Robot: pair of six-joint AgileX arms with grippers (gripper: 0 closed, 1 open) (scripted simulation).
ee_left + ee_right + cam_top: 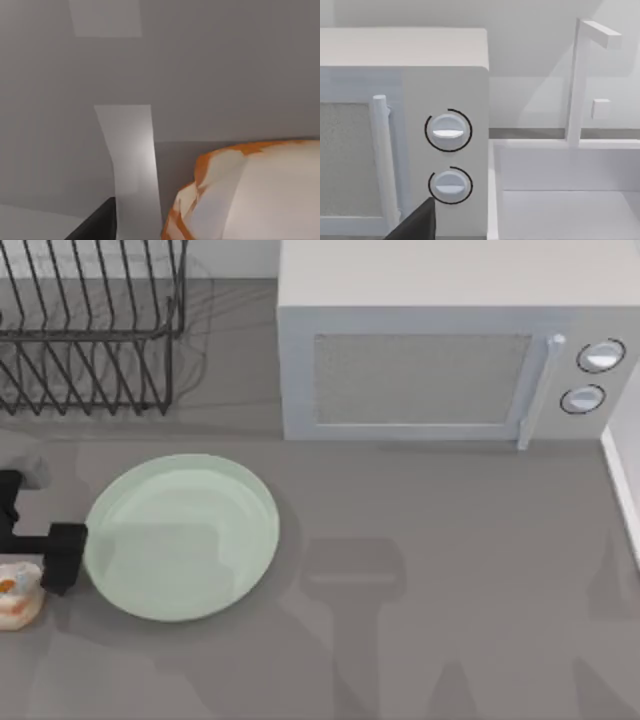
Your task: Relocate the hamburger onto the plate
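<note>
The small rounded cream-white hamburger with orange patches [18,592] sits on the grey counter [450,620] at the far left edge of the top view, just left of the large round pale mint-green plate [182,537] and not on it. The black left gripper [45,565] is low at the plate's left rim, between the plate and the hamburger, its dark body touching or overlapping the rim from above; whether its jaws are apart or together cannot be told. In the left wrist view the hamburger [255,192] looms very close, cream faces edged in orange, with one dark fingertip [95,225] beside it and apart from it.

The plate lies flat on the counter, glossy and shallow with a raised rim. Behind the plate, towards the back left, stands a black wire dish rack [90,330]. Behind and to the right of the plate is a boxy white microwave [450,350] with a mesh door window, a vertical bar handle and two round knobs.

The right wrist view faces that microwave [405,130] front and its knobs, with a white sink [565,200] beside it and a dark fingertip [417,225] of the right gripper in the foreground; the state of its jaws cannot be told.
</note>
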